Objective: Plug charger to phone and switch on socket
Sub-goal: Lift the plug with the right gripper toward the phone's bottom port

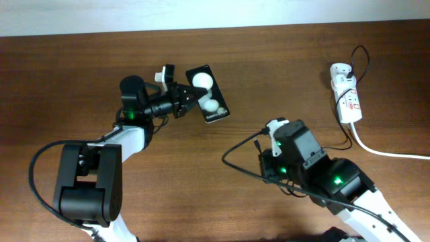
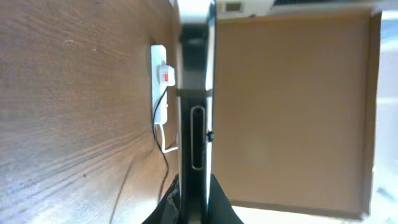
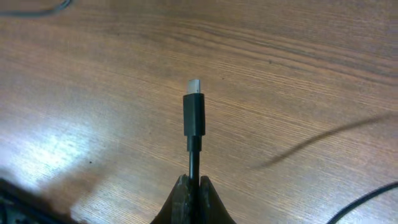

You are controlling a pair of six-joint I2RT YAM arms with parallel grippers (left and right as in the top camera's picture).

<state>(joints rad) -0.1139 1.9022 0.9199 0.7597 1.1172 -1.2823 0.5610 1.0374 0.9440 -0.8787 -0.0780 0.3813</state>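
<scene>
The phone, a black slab with two white round patches, is held off the table by my left gripper, which is shut on its edge. In the left wrist view the phone stands edge-on between the fingers, its slot facing the camera. My right gripper is shut on the charger cable just behind its black plug tip, which points away over the wood. In the overhead view the right gripper is right of and below the phone. The white socket strip lies at the far right.
The thin black charger cable loops on the table right of the right arm and runs up to the socket. A thick white cord trails from the socket to the right edge. The socket also shows in the left wrist view.
</scene>
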